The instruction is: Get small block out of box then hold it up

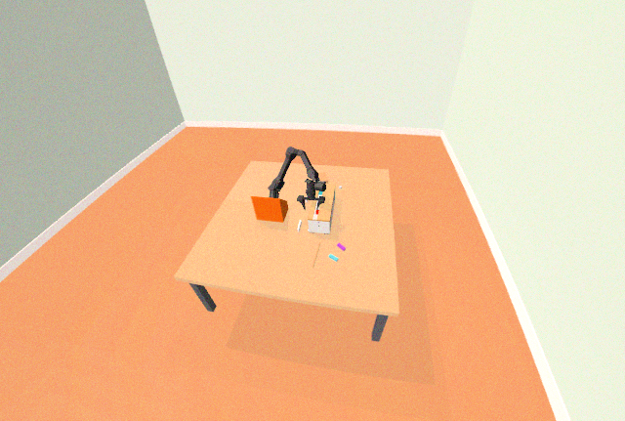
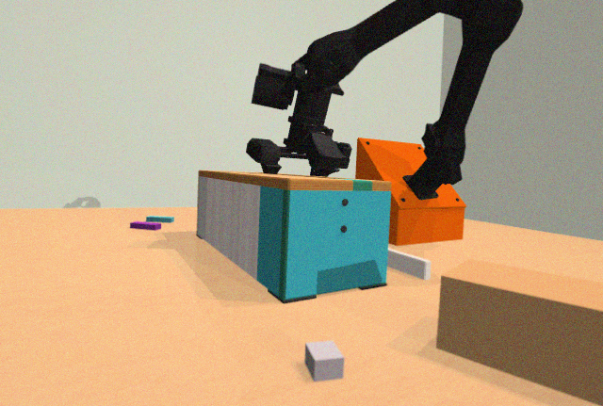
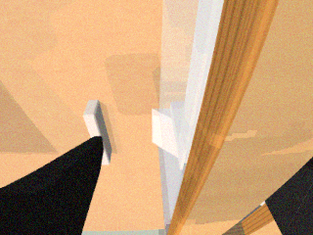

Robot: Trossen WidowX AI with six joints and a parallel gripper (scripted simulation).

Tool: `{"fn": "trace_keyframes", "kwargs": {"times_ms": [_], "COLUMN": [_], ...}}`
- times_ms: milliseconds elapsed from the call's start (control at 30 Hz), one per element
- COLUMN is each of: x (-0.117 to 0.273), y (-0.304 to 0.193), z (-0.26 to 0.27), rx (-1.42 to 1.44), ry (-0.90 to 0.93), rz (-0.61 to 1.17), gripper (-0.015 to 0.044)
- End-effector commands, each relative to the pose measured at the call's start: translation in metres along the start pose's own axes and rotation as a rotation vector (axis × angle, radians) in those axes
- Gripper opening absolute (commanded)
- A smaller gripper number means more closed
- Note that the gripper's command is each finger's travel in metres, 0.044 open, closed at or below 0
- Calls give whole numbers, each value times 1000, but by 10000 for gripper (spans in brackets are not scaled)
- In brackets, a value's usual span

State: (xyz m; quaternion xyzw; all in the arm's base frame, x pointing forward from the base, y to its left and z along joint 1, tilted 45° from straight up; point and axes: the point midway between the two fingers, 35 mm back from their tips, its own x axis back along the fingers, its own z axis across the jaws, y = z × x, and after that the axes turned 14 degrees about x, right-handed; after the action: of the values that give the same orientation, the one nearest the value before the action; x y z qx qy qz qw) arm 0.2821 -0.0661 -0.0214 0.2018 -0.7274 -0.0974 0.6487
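Observation:
The box [image 1: 326,208] [image 2: 338,246] [image 3: 207,117] stands on the table [image 1: 242,265], with a wooden top, a teal end and a white end. Its clear front is on the side towards the arm's base. A small red patch [image 1: 316,212] shows at the front side in the top view, apparently the block on the shelf, too small to tell for sure. I cannot make out the block in the wrist view, and the box hides it in the exterior view. My gripper [image 1: 312,206] [image 2: 297,173] [image 3: 172,140] is open and empty, pointing down over the box's front edge, one finger on each side of that edge.
A white bar [image 1: 299,226] [image 2: 409,264] [image 3: 92,122] lies before the box's front. An orange wedge [image 1: 269,209] [image 2: 428,223] stands beside the arm's base. A grey cube [image 1: 340,187] [image 2: 323,361] lies beyond the teal end. Purple [image 1: 341,246] [image 2: 145,225] and cyan [image 1: 333,258] [image 2: 160,219] pieces lie past the white end.

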Motion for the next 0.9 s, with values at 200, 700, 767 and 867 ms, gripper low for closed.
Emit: {"fn": "trace_keyframes", "kwargs": {"times_ms": [200,700,767,867], "x": [-11,-20,-20,-12], "y": [-25,-51,-51,-54], "z": [7,14,14,14], "rx": [1,2,2,1], "ry": [7,7,7,6], "rz": [1,2,2,3], "gripper": [400,400,400,400]}}
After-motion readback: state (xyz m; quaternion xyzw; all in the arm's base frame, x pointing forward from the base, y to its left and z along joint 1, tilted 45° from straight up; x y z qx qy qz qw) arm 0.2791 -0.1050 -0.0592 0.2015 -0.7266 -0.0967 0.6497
